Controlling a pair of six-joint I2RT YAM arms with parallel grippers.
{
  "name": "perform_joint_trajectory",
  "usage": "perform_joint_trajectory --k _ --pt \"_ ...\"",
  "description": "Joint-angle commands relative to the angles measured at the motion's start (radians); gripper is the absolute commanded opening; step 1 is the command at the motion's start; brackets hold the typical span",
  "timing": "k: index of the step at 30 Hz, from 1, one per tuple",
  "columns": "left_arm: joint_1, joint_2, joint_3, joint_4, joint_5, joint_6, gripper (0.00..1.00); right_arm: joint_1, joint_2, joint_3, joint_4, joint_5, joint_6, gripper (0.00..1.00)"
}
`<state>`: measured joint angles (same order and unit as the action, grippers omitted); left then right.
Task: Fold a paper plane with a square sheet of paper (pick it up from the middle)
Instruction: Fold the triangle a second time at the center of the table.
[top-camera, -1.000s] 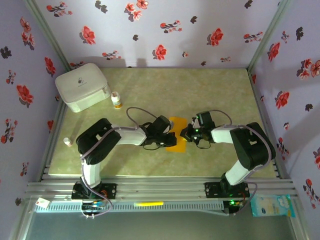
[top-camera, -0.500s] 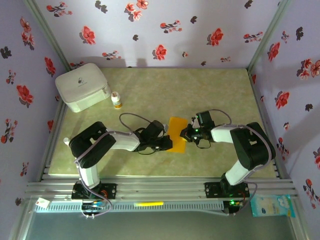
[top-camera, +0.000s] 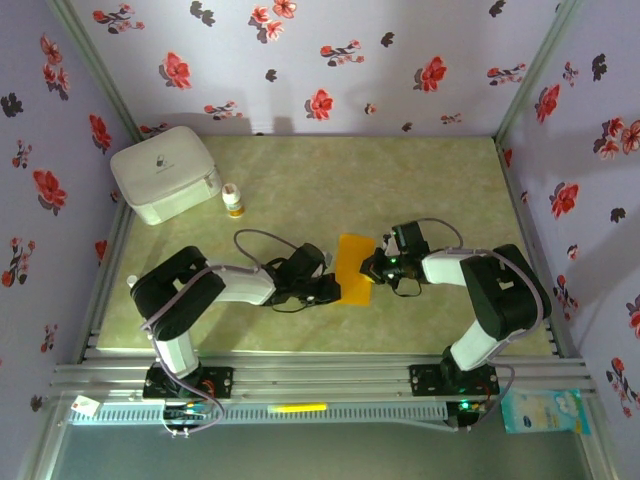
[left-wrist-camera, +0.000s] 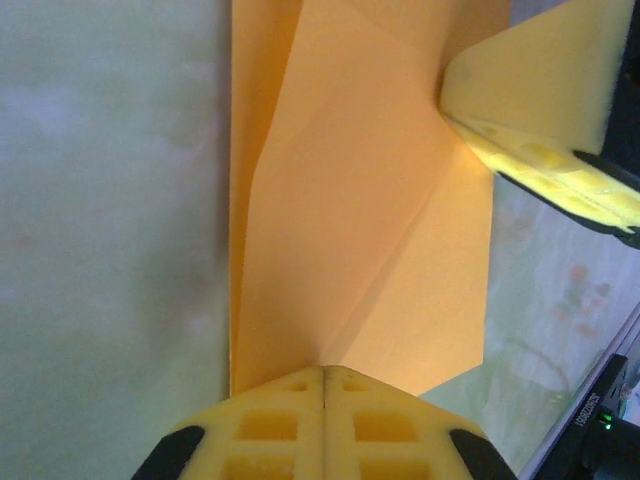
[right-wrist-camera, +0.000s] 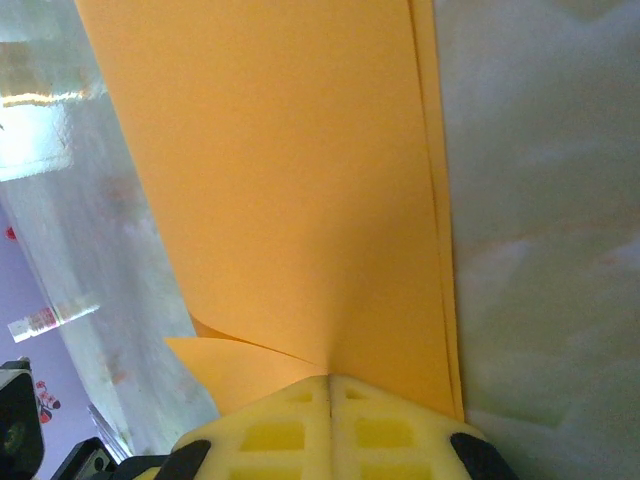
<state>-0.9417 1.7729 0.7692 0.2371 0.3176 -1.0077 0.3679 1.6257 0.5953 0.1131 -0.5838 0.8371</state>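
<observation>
Near edge first: both arm bases sit at the rail, and the arms reach in toward the middle of the desk (top-camera: 300, 170). My left gripper (top-camera: 328, 290) is low at desk centre with its yellow pads pressed together, pinching the left edge of the square sheet of paper (top-camera: 352, 268). On the left wrist view the pads of the left gripper (left-wrist-camera: 323, 378) meet in a tight seam with the orange sheet (left-wrist-camera: 360, 220) running into it. The sheet is folded, with several layers and diagonal creases showing. The right gripper (top-camera: 372, 268) is just across, on the sheet's right side. On the right wrist view the right gripper (right-wrist-camera: 328, 385) is clamped on the paper (right-wrist-camera: 290, 180) too, with stacked layer edges along one side. One right finger (left-wrist-camera: 540, 110) shows from the left wrist, touching the sheet's right edge. The sheet rests on the desk. Further back left there is a small white bottle (top-camera: 233, 200) with an orange label, then a white box (top-camera: 165, 172) in the far left corner.
</observation>
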Motion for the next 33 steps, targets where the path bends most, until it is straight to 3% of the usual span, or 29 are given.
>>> perform_joint_trajectory --k 1,13,24,29,33 --pt "-0.003 -0.03 0.049 -0.116 0.007 0.044 0.0 -0.003 0.036 -0.01 -0.102 0.088 -0.018 0.0" --pt "0.053 0.064 0.171 -0.172 0.015 0.133 0.0 -0.001 0.025 -0.001 -0.092 0.072 -0.013 0.0" --pt "0.042 0.1 0.081 -0.145 0.021 0.104 0.0 0.005 -0.067 0.037 -0.107 0.031 -0.021 0.02" --pt "0.038 0.1 0.068 -0.147 0.021 0.092 0.0 0.065 -0.095 0.022 -0.083 0.021 0.004 0.03" --pt "0.037 0.105 0.08 -0.156 0.02 0.092 0.0 0.112 -0.028 0.02 -0.03 0.013 0.033 0.03"
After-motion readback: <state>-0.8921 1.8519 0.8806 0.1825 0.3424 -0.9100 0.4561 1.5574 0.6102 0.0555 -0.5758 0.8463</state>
